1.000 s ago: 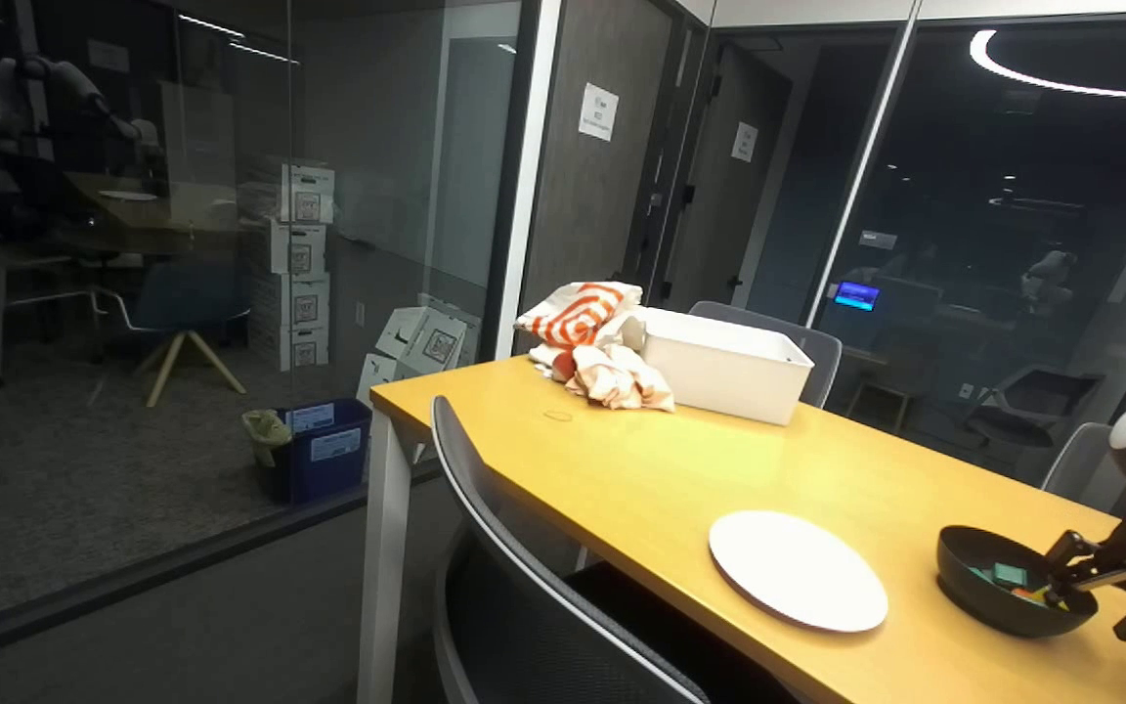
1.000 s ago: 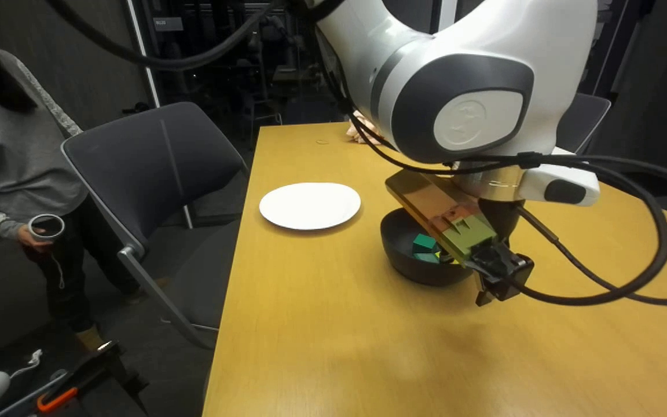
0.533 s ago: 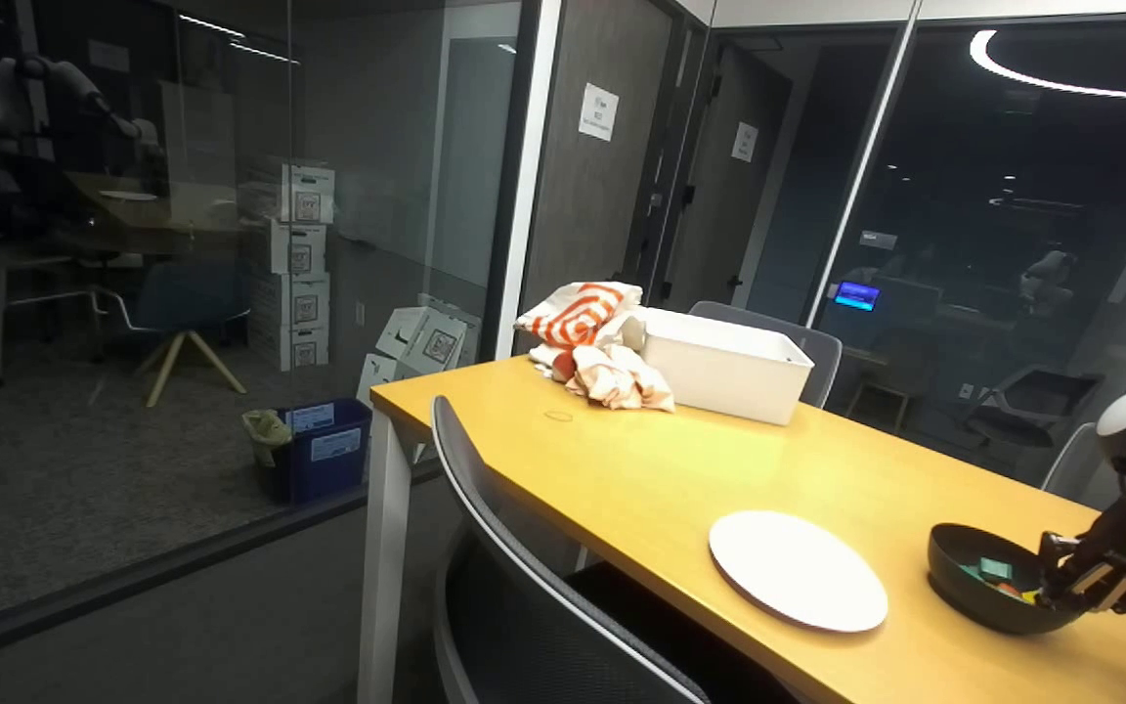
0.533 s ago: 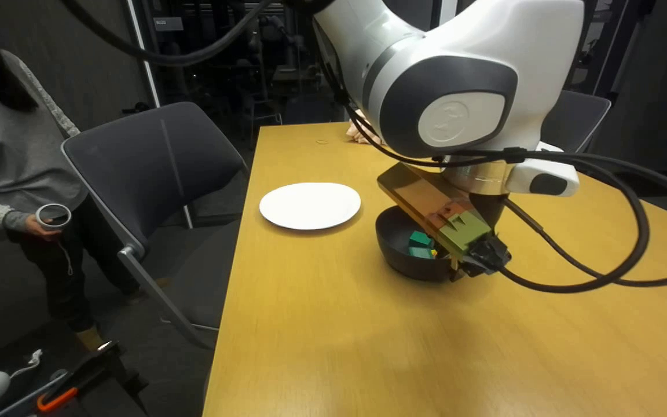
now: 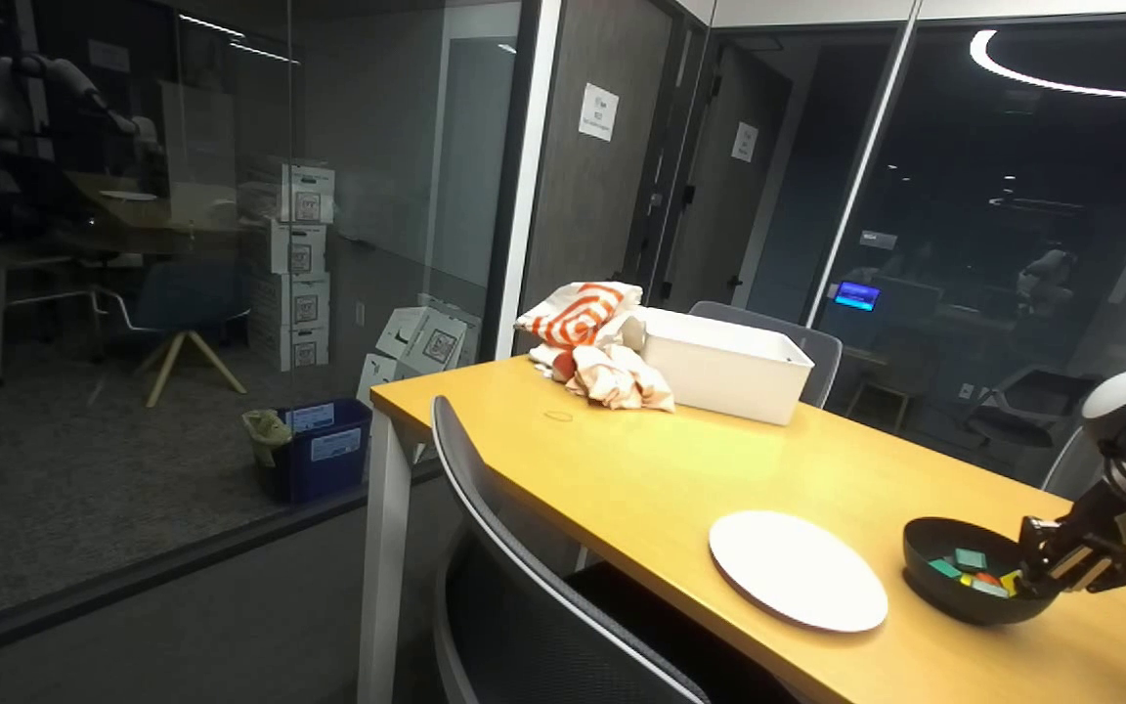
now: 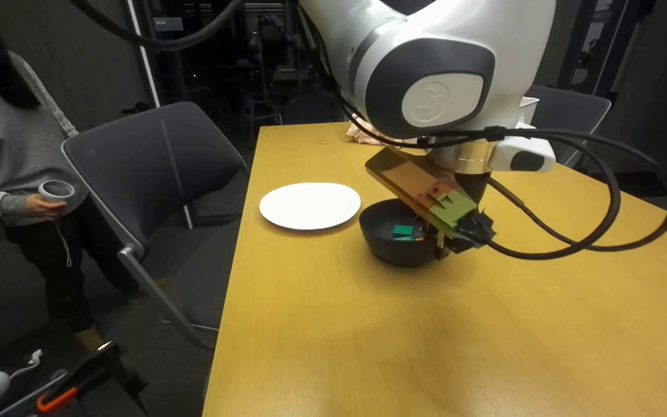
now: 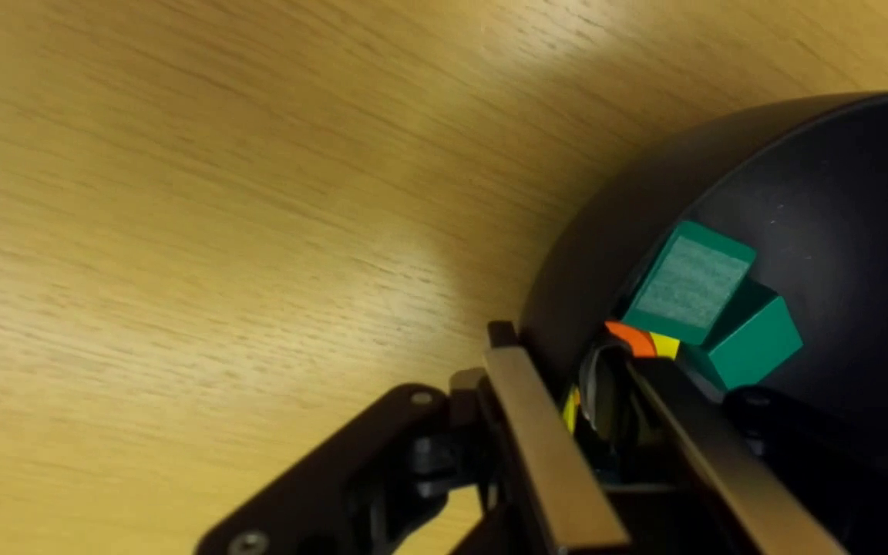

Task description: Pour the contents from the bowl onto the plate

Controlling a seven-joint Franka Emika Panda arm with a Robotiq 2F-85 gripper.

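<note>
The black bowl (image 5: 942, 591) shows in both exterior views, with my gripper (image 7: 573, 351) shut on its rim. In the wrist view one finger lies outside the bowl wall and one inside. The contents, green blocks (image 7: 691, 285) with orange and yellow pieces (image 7: 632, 339), rest in the bowl; the inner finger hides part of them. Whether the bowl's base touches the table I cannot tell; it looks about level. Beside it, toward the table's chair-side edge, lies the bare white plate (image 6: 310, 206), outside the wrist view.
A white rectangular box (image 5: 724, 367) and a crumpled red-and-white bag (image 5: 583, 318) sit at the table's far end. Chairs (image 6: 154, 168) stand along the table. A person (image 6: 9, 156) holding a ring-shaped controller stands beyond one. Black cables (image 6: 594, 191) loop from the arm.
My gripper has shut on the bowl's rim. Gripper and bowl have moved together toward the plate, contents still inside. The plate has stayed put.
</note>
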